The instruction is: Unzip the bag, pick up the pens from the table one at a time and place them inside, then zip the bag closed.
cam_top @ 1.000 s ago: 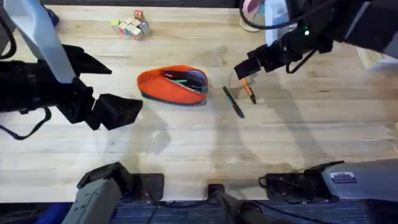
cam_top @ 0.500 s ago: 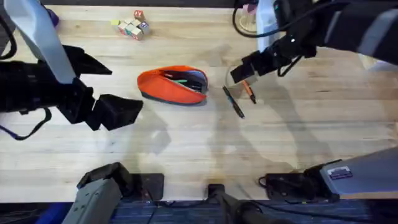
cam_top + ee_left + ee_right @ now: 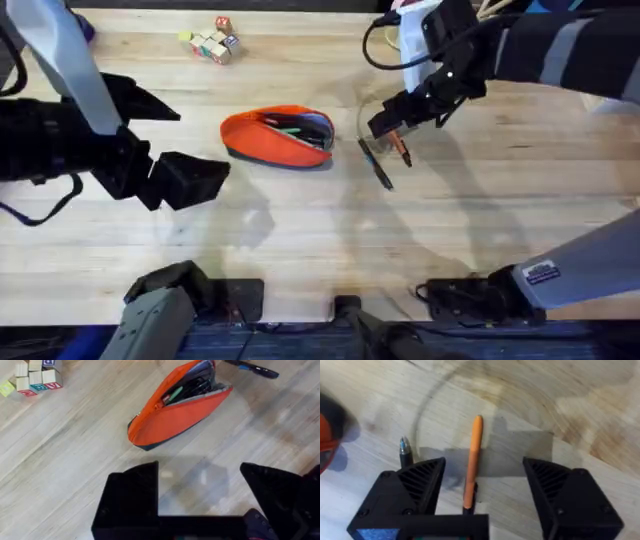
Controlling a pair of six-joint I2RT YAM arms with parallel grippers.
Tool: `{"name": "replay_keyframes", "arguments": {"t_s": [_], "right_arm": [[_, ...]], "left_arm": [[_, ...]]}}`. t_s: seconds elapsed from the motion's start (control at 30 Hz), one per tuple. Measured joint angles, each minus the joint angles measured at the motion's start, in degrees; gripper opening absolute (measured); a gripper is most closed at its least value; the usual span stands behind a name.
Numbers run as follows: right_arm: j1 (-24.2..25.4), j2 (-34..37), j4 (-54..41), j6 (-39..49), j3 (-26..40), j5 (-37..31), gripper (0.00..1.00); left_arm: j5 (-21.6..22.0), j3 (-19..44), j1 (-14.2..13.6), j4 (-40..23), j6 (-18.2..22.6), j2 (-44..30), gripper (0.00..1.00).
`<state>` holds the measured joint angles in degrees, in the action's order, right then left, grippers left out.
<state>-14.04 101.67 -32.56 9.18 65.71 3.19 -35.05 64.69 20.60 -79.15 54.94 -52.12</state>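
The orange bag [image 3: 280, 137] lies on the table [image 3: 320, 230] with its zipper open and pens showing inside; the left wrist view has the bag [image 3: 175, 410] just ahead of my fingers. An orange pen [image 3: 400, 147] and a black pen [image 3: 376, 165] lie to its right. My right gripper [image 3: 385, 122] hangs open right over the orange pen. In the right wrist view the orange pen [image 3: 472, 460] lies between the open fingers and the black pen's tip [image 3: 405, 449] sits beside one finger. My left gripper [image 3: 175, 140] is open, left of the bag.
Several coloured toy blocks [image 3: 210, 42] sit at the back left, and the blocks [image 3: 32, 377] show beyond the bag in the left wrist view. A white piece with a cable [image 3: 405, 30] at the back is part of the right arm.
My right gripper has moved left and come down over the orange pen. The left arm, bag and pens have not moved.
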Motion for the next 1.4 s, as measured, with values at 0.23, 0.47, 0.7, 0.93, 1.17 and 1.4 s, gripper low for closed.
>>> {"name": "replay_keyframes", "arguments": {"t_s": [0.23,0.47,0.7,0.93,1.17,1.4], "right_arm": [[-1.07,0.33,0.33,-0.21,0.0,-2.44,0.777],[-2.95,0.37,0.46,-0.25,0.0,-3.72,0.35],[-3.26,0.36,0.66,-0.25,0.02,-4.54,0.039],[-3.26,0.34,0.59,-0.26,0.16,-4.54,0.03],[-3.52,-1.02,-0.37,-0.37,0.94,-3.68,0.031],[-4.57,-10.81,-0.25,0.52,2.73,4.99,0.031]], "left_arm": [[0.0,0.0,0.0,-0.2,0.0,0.0,0.993],[0.0,0.0,0.0,-0.21,0.0,0.0,0.993],[0.0,0.0,0.0,-0.2,0.0,0.0,0.994],[0.0,0.0,0.0,-0.43,0.0,-0.01,0.993],[0.0,0.0,0.0,-0.68,0.0,-0.01,0.993],[0.0,0.0,0.0,-0.76,0.0,0.0,0.993]]}}
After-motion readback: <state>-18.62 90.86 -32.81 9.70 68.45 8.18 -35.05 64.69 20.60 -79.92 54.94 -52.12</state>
